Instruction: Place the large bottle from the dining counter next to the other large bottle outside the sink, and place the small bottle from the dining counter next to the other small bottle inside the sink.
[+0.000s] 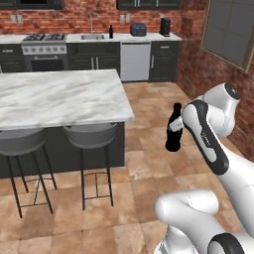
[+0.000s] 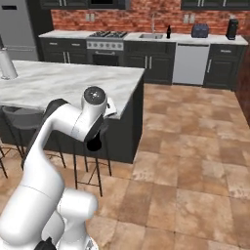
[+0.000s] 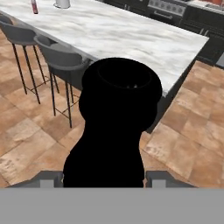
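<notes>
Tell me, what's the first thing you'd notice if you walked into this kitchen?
The big white robot arm holding a tall black bottle in the air above the brown tile floor, its fingers closed around it. Next comes the long white marble counter with two grey stools tucked under it. Far back, another large dark bottle stands beside the sink.
</notes>
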Controlling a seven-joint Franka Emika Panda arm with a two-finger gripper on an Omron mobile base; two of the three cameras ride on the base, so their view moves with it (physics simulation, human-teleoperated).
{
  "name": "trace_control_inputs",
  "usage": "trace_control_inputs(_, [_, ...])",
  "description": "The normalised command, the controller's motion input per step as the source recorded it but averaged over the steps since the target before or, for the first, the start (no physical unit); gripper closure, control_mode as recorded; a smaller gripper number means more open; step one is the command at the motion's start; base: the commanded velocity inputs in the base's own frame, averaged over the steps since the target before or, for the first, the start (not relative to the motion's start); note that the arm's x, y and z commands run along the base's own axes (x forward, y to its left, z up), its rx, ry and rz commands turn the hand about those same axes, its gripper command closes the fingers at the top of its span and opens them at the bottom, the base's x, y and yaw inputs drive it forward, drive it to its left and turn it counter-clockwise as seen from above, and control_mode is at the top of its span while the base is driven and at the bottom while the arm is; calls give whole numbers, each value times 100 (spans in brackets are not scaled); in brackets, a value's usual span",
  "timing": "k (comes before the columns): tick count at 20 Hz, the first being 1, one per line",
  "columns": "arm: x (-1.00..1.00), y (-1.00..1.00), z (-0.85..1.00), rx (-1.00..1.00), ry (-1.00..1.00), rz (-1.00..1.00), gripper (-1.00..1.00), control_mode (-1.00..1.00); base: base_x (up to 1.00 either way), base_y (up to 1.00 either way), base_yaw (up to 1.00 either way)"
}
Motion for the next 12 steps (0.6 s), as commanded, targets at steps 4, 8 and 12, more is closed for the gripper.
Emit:
trace_control_inputs(4, [0, 0, 0, 0, 0, 0, 100, 100, 0, -78, 0])
trace_control_inputs(8, [0, 0, 0, 0, 0, 0, 100, 100, 0, -74, 0])
trace_control_inputs(12, [0, 0, 0, 0, 0, 0, 100, 100, 0, -71, 0])
